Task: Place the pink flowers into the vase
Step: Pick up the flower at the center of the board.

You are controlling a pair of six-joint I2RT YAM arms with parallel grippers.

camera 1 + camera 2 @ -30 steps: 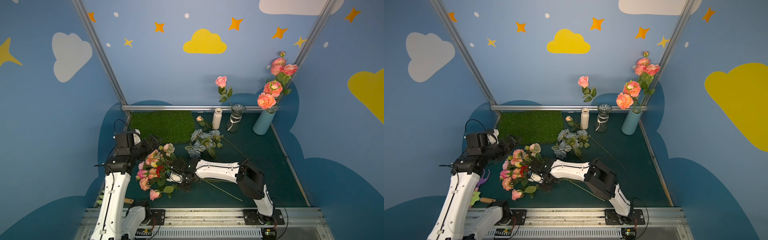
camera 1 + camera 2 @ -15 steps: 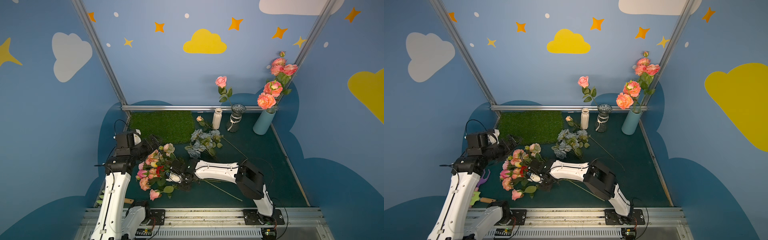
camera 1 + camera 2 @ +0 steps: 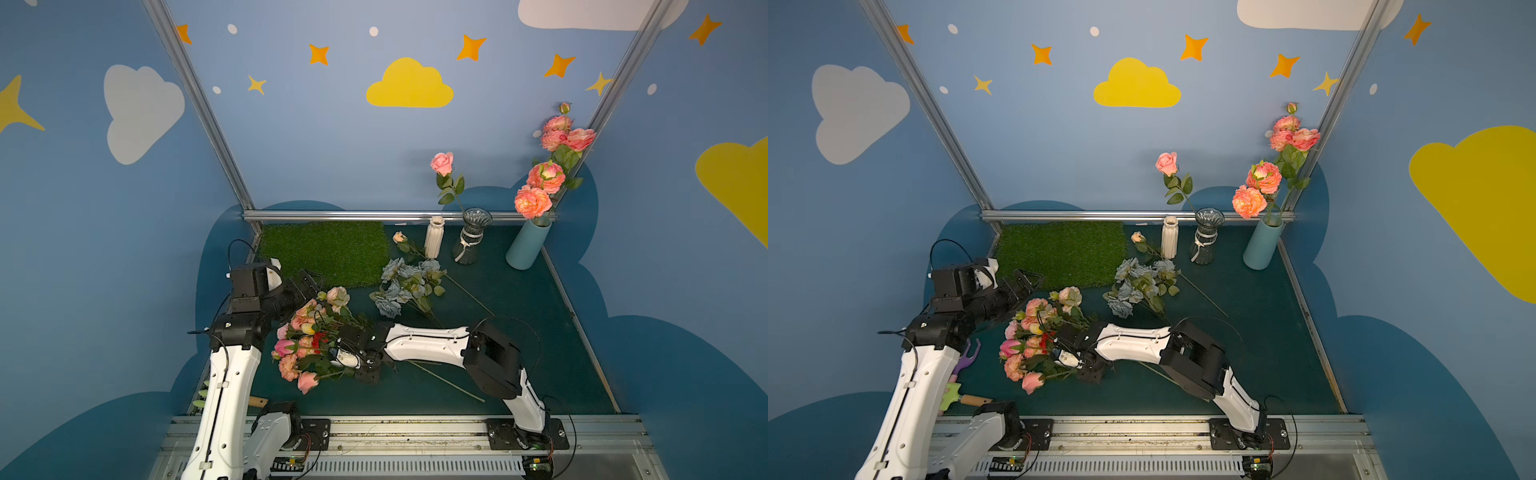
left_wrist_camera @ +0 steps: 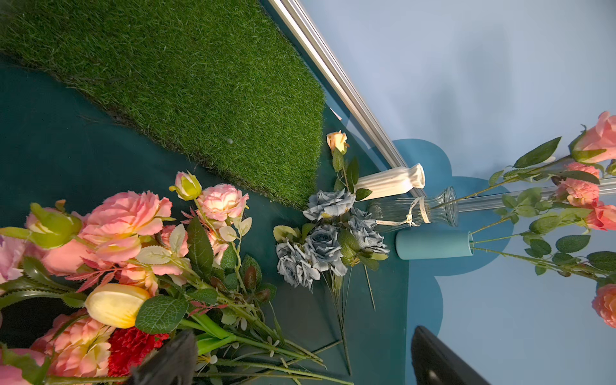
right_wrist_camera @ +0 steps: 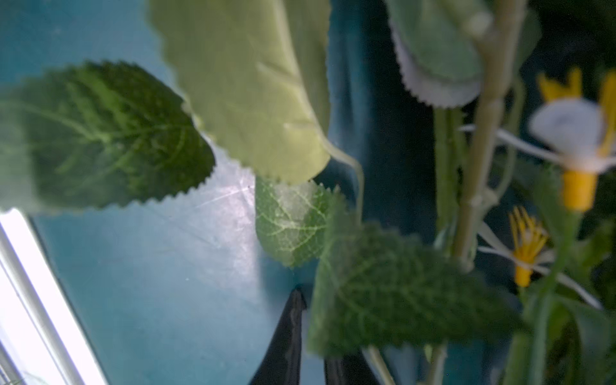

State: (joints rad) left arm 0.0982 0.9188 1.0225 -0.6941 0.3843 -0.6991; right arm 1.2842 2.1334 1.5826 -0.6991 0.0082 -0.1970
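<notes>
**A painted-sky booth over a dark teal surface**

Pale blue walls (image 3: 332, 145) stand on three sides, painted with a yellow cloud (image 3: 409, 85), a white cloud (image 3: 139, 110), orange stars (image 3: 319, 54) and white dots (image 3: 373, 31). Darker blue cloud shapes (image 3: 665, 374) run along their lower part. Slanted aluminium posts (image 3: 199, 108) mark the two back corners. A metal rail (image 3: 353, 215) joins them along the back edge of the dark teal surface (image 3: 519, 332). A patch of artificial grass (image 3: 328, 251) lies at its back left corner. The light is soft and even.
</notes>
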